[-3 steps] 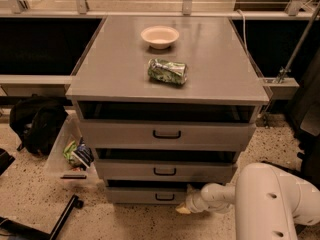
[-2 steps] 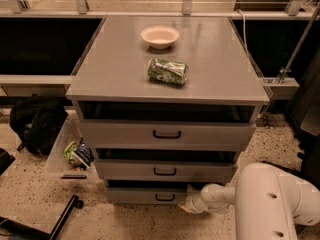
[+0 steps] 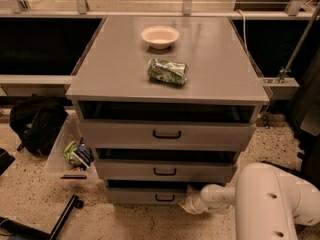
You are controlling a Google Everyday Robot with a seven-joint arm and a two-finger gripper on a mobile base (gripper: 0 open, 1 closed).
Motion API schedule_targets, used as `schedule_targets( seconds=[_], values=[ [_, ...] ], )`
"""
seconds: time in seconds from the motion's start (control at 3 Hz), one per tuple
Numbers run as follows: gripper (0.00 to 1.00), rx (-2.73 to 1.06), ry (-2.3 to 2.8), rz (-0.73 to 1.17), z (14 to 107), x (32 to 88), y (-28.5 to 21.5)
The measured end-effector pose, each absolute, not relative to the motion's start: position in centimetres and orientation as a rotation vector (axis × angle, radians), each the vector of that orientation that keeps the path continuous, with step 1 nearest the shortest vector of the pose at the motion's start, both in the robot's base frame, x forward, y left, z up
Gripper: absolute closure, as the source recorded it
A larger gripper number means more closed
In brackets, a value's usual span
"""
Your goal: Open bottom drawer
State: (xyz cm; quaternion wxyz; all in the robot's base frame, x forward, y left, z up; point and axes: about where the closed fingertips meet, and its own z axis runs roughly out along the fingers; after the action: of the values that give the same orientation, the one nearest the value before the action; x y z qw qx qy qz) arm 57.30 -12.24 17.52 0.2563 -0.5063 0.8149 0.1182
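The bottom drawer (image 3: 135, 196) is sitting lowest of three grey drawers in a cabinet (image 3: 75, 91), just above a speckled floor (image 3: 30, 194). Its front is showing as the narrowest of the three, and a small black handle (image 3: 164, 198) is sitting at the middle of it. A dark gap is showing along the top edge of the front, under the middle drawer (image 3: 200, 172).

The gripper (image 3: 191, 204) is hanging low beside the right end of the bottom drawer's front, just to the right of the handle and close to the floor. It is shut, but I cannot tell whether it is holding anything, or whether it is touching the front. The white arm (image 3: 270, 204) is reaching in from the lower right corner, and its bulky body is filling that corner.

The top drawer (image 3: 210, 135) is showing the tallest front, with a dark opening above it. On the grey surface (image 3: 115, 59) a pale bowl (image 3: 160, 36) is standing near the back, and a crumpled green packet (image 3: 167, 71) is lying just in front of it, apart from it.

To the left of the cabinet a black bag (image 3: 35, 124) is resting on the floor, and a clear bin (image 3: 54, 159) holding small items is sitting between the bag and the cabinet.
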Motion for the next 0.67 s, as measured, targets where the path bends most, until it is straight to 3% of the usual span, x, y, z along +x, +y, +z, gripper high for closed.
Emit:
schedule_targets(
  seconds=[0.67],
  values=[
    [1.00, -1.374, 2.211, 0.321, 18.87, 57.31, -12.41]
  ],
)
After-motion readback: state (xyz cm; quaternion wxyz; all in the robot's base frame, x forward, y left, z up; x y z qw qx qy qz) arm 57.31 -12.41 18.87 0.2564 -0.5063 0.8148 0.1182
